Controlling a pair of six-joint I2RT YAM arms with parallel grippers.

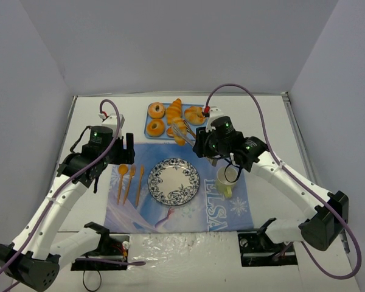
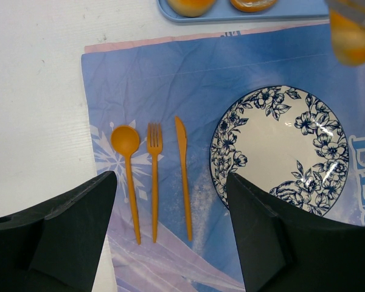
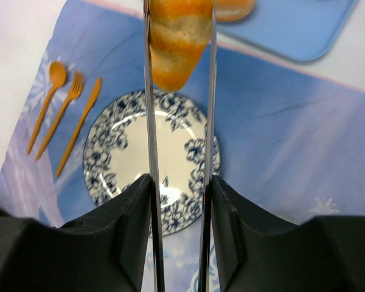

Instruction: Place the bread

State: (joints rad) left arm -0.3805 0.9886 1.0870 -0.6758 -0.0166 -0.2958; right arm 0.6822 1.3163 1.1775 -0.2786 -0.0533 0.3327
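A ridged croissant-like bread (image 3: 176,36) hangs pinched between the tips of metal tongs (image 3: 151,152). My right gripper (image 3: 179,201) is shut on the tongs' arms. The bread (image 1: 180,139) is in the air over the placemat, between the blue tray (image 1: 147,132) and the far rim of the patterned plate (image 1: 153,182). It also shows at the upper right of the left wrist view as bread (image 2: 351,39). More bread, donuts (image 1: 156,110) and rolls (image 1: 174,112), lies on the tray. My left gripper (image 2: 170,231) is open and holds nothing, above the placemat beside the plate (image 2: 274,146).
An orange spoon (image 2: 126,146), fork (image 2: 154,176) and knife (image 2: 184,176) lie left of the plate on the blue placemat (image 1: 225,210). A yellow-green cup (image 1: 226,181) stands right of the plate, under my right arm.
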